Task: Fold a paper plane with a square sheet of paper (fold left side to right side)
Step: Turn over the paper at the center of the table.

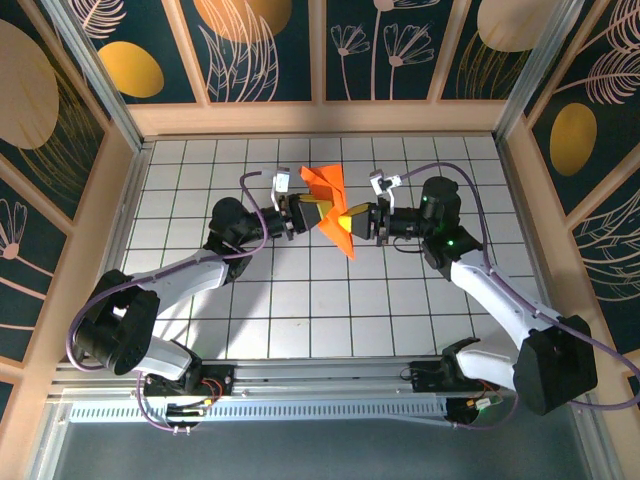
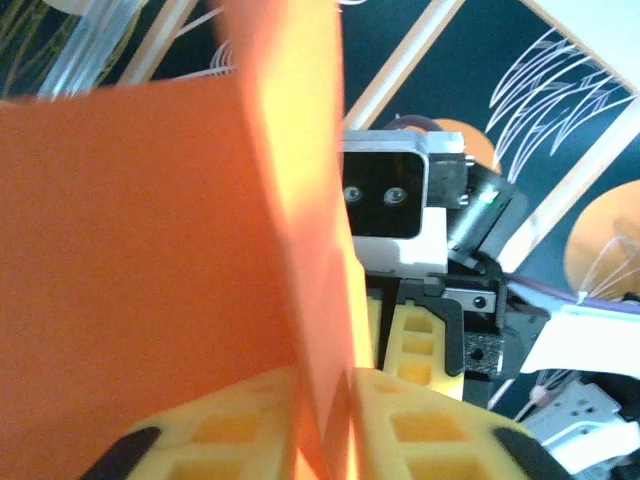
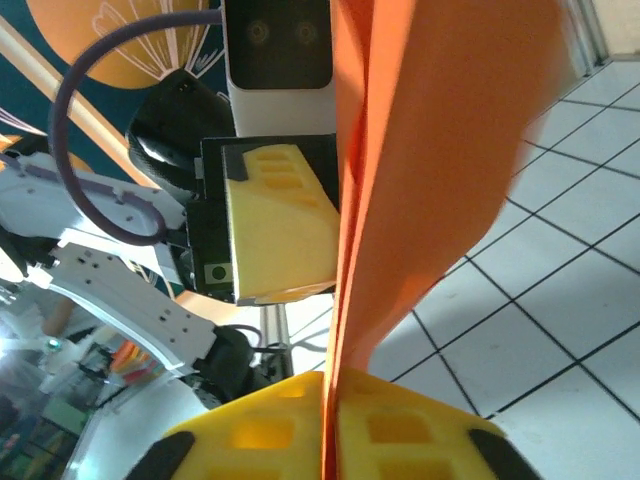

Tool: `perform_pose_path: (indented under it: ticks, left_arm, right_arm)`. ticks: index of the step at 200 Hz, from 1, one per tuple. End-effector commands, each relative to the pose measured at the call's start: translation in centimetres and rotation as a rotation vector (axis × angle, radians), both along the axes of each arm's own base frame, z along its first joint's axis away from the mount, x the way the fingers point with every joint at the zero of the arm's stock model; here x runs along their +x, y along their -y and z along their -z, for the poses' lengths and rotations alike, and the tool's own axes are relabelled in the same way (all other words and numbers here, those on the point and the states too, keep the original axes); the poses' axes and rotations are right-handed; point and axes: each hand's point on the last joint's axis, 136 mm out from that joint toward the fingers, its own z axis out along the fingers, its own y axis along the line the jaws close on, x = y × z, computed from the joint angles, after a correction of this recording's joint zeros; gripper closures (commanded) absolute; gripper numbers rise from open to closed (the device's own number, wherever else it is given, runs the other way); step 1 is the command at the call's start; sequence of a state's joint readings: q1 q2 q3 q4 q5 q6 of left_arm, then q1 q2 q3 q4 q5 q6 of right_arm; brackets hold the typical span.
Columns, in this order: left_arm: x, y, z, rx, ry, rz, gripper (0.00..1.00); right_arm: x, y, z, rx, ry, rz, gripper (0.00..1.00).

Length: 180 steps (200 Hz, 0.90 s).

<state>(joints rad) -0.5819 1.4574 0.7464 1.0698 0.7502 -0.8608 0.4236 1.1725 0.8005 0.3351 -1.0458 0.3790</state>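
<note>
The orange sheet of paper [image 1: 333, 203], folded into a creased, pointed shape, hangs above the table between my two grippers. My left gripper [image 1: 316, 212] is at its left side. In the left wrist view the paper [image 2: 150, 250] stands between the yellow pads [image 2: 240, 420], and the jaws are parted a little around the fold, so the left gripper [image 2: 325, 405] is open. My right gripper [image 1: 354, 222] is at the paper's right side. In the right wrist view the gripper [image 3: 330, 410] is pinched tight on the paper's [image 3: 440, 150] lower edge.
The white grid table [image 1: 300, 310] lies below the paper, boxed in by wooden walls [image 1: 320, 118]. Each gripper faces the other at close range: the right one's yellow finger [image 2: 415, 340] and the left one's yellow finger [image 3: 280, 230] are both visible.
</note>
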Motion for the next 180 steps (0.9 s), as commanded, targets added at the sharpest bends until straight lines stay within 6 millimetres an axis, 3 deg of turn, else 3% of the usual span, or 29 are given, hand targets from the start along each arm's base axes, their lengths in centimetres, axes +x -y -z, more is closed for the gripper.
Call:
perform_pose_path:
  ticks: [1,44,87,138,180]
  left_arm:
    - [0.2,-0.4,-1.0,0.003,0.047,-0.057,0.70]
    - [2.1,-3.0,0.3,0.076,0.030,-0.295,0.58]
    - [1.7,-7.1,2.1,0.158,0.025,-0.500,0.37]
    - [1.1,-14.7,4.4,0.285,0.006,-0.849,0.28]
    - [-0.3,-22.6,5.2,0.329,-0.017,-1.200,0.19]
  right_arm:
    - [0.0,0.1,-1.9,0.008,0.058,0.016,0.95]
    - [0.9,0.7,-1.5,-0.046,0.065,0.103,1.00]
    - [2.6,1.3,-0.7,-0.141,0.057,0.232,1.00]
    - [5.4,1.9,0.3,-0.333,0.069,0.464,1.00]
    - [8.4,4.7,2.1,-0.645,0.067,0.806,1.00]
